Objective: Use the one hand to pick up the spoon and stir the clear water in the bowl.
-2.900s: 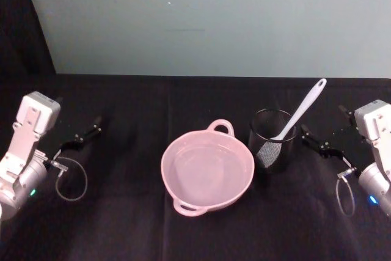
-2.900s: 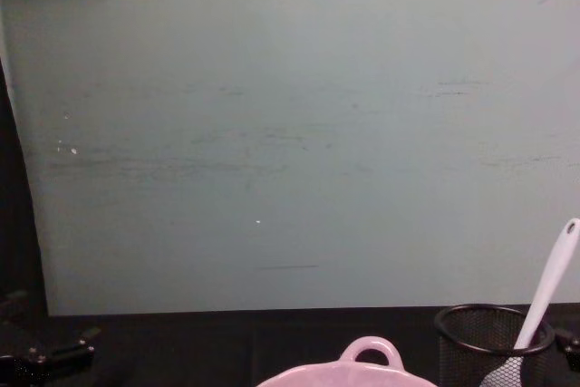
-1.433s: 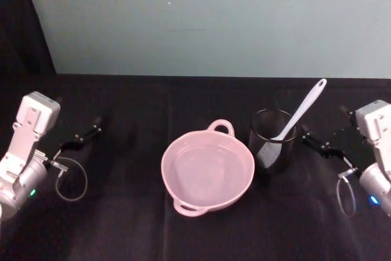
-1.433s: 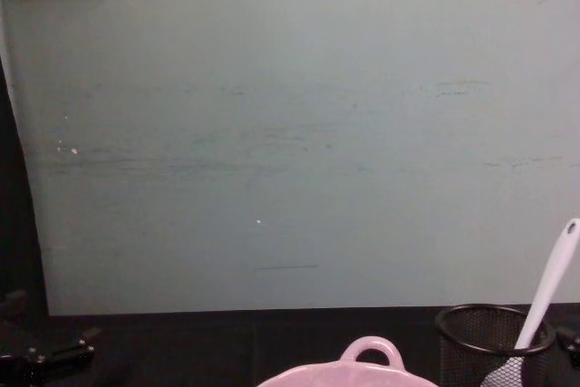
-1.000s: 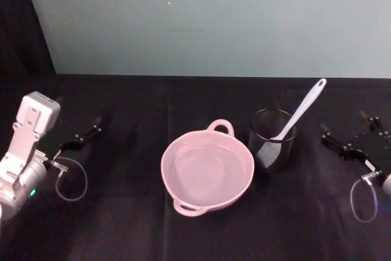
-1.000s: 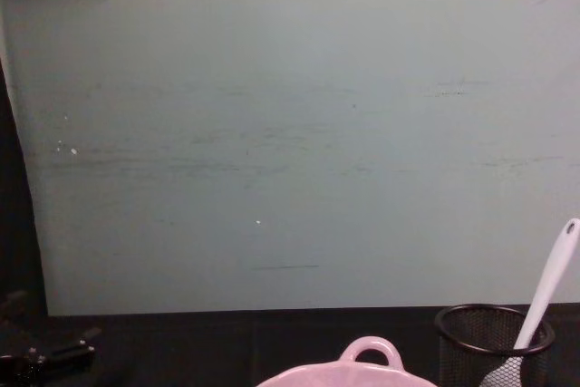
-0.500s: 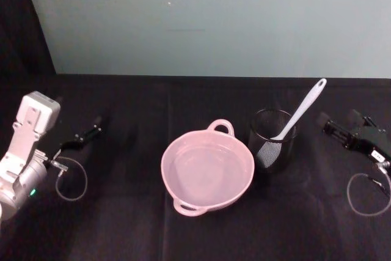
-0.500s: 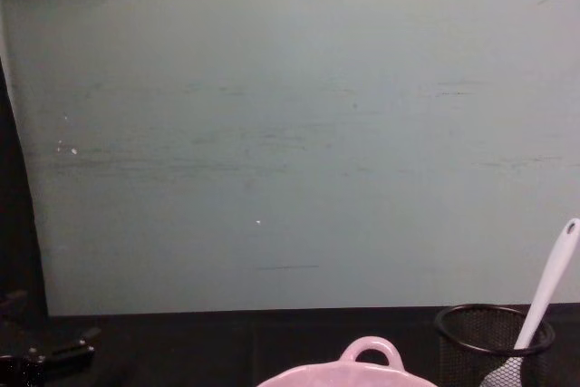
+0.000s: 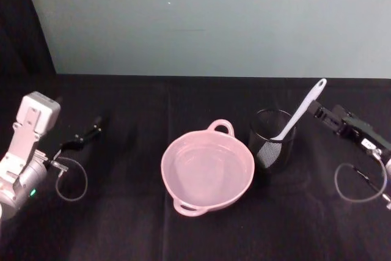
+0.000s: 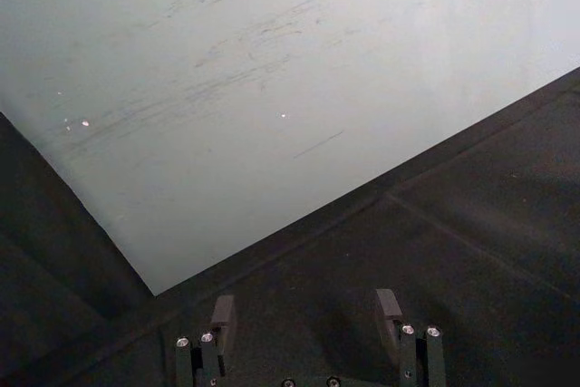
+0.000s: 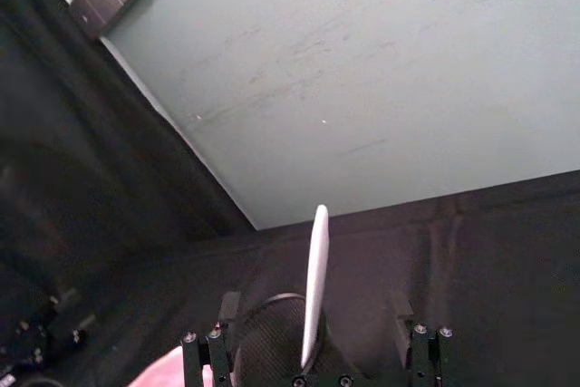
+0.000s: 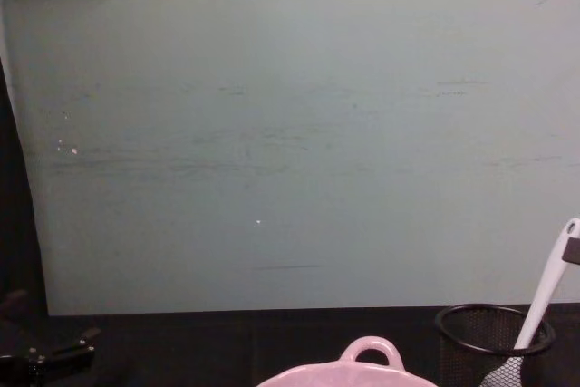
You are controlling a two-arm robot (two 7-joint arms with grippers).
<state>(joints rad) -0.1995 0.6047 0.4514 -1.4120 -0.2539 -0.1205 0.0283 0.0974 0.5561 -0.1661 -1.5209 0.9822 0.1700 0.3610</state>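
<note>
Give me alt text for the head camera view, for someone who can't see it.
The right gripper, open, hovers beside the upper handle of a white spoon standing tilted in a black mesh cup. A pink bowl of water sits left of the cup on a black table; the left gripper rests open at the left.

Left pincer (image 9: pixel 95 126): black, slim; white boxy wrist housing (image 9: pixel 35 120); grey cable loop (image 9: pixel 72 178). Right pincer (image 9: pixel 319 112): black, white label (image 9: pixel 369 143), silver screws (image 11: pixel 188 337).
</note>
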